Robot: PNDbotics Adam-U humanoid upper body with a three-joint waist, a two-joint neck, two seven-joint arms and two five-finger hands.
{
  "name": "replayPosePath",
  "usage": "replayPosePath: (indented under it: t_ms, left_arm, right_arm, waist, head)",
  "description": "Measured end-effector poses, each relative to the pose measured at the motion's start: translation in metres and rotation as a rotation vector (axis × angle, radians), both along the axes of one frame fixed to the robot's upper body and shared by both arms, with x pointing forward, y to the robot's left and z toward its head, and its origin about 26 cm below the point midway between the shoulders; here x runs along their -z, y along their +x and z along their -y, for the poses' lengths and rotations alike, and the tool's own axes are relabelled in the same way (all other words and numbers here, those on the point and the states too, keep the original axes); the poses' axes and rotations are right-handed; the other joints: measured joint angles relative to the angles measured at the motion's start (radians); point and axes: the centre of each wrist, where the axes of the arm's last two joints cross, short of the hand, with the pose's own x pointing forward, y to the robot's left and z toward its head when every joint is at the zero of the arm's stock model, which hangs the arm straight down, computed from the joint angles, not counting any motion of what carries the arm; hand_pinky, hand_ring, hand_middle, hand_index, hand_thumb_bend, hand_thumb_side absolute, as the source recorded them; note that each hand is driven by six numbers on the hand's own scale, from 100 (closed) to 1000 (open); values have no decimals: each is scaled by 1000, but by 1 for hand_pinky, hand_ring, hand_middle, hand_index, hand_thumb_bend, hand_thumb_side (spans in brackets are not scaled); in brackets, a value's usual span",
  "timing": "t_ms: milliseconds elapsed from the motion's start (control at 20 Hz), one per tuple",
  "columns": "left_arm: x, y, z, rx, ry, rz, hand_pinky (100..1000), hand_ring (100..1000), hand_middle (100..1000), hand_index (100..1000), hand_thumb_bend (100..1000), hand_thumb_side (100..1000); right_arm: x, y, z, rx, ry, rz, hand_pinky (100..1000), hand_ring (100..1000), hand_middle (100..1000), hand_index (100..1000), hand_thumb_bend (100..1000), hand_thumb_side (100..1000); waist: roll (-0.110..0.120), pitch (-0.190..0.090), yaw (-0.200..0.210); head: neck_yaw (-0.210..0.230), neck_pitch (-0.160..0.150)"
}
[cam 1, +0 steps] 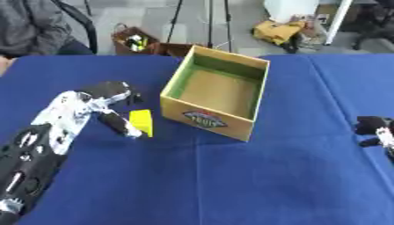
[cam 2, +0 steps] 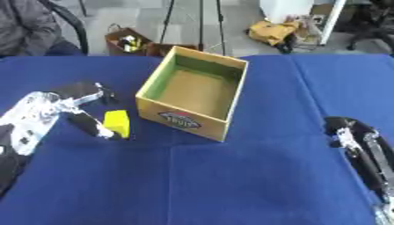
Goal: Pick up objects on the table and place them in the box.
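We see a small yellow block (cam 1: 141, 121) on the blue worktop (cam 1: 231, 176), just beside the cardboard box (cam 1: 219, 93) at the box's 8 o'clock. The box stands open, its inside green-walled with a brown floor, nothing visible in it. Our left robot hand (cam 1: 107, 105) sits at the block's 9 o'clock, a dark finger (cam 1: 119, 124) reaching down against the block's left side; we cannot tell whether it grasps the block. Our right robot hand (cam 2: 350, 132) lies at the worktop's 3 o'clock edge, well apart from the box; its dark fingers are spread open.
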Motion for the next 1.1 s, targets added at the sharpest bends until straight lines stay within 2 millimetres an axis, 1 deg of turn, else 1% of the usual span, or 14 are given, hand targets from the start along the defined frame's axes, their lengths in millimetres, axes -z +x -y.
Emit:
replayPosePath:
  t_ms: [250,500,600,650,700,750,800,850,1000,1100]
  left_arm:
    - [4,0,0,5,6,-16,743,631,625,809,689,500]
    - [5,-1,0,7,13,-20,742,629,624,809,688,499]
    - [5,0,-1,6,16,-22,699,595,596,803,676,465]
    - [6,0,-1,5,18,-26,697,593,594,803,675,464]
    - [7,0,-1,6,19,-28,679,579,581,799,652,454]
    - [7,0,-1,7,21,-31,677,578,579,798,649,453]
    - [8,0,-1,7,23,-33,662,564,563,788,616,442]
    - [8,0,-1,6,26,-35,660,562,561,787,611,441]
    - [9,0,-1,3,28,-31,612,518,507,748,573,428]
    - [9,0,-1,0,24,-24,597,506,491,732,566,425]
  right_arm:
    - [0,0,0,-1,0,0,615,722,663,785,100,978]
    - [0,0,0,-1,0,0,615,722,662,785,100,978]
    - [0,0,0,-1,0,0,615,722,662,785,100,978]
    - [0,0,0,-1,0,0,615,722,662,785,100,978]
    - [0,0,0,0,0,0,615,721,662,785,100,978]
    - [0,0,0,0,0,-1,615,721,662,785,100,978]
    - [0,0,0,0,0,-1,615,721,662,785,100,978]
    - [1,0,0,0,0,-2,615,721,662,785,100,978]
    - [1,0,0,1,0,-3,615,721,662,785,100,978]
    - [1,0,0,1,0,-3,615,721,662,785,100,978]
  waist:
    - [0,0,0]
    - [0,0,0]
    - [0,0,0]
    - [0,0,0]
    - [0,0,-1]
    - [0,0,-1]
    - [0,0,-1]
    - [0,0,-1]
    - [0,0,-1]
    - [0,0,-1]
  head:
    - [0,0]
    - [0,0]
    - [0,0]
    - [0,0]
    - [0,0]
    - [0,0]
    - [0,0]
    - [0,0]
    - [0,0]
    - [0,0]
